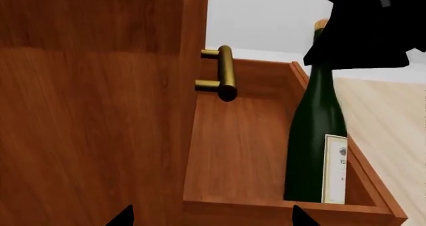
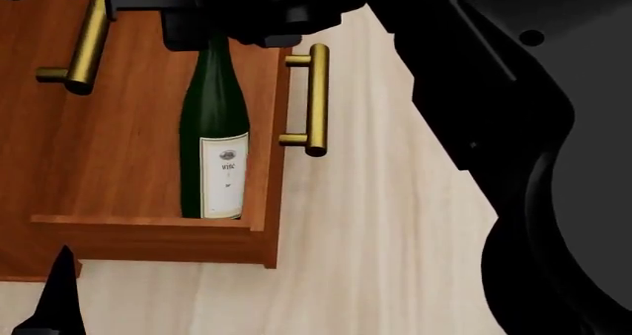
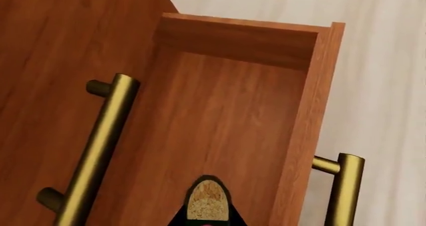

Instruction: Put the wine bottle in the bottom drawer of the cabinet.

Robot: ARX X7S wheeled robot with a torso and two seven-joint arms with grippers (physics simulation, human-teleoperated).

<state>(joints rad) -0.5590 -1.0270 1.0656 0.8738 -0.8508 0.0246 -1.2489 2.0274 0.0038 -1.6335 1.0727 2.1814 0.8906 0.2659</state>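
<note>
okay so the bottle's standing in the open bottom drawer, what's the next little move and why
Probably open the right gripper and lift it straight up. The wine bottle stands upright inside the bottom drawer, near its front corner, with the gripper at its neck. Whether its base rests on the drawer floor isn't visible.

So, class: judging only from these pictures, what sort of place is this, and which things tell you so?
Probably a simulated home room. A wooden cabinet with brass handles stands on a pale wood floor, and a wine bottle stands in its open bottom drawer.
</note>
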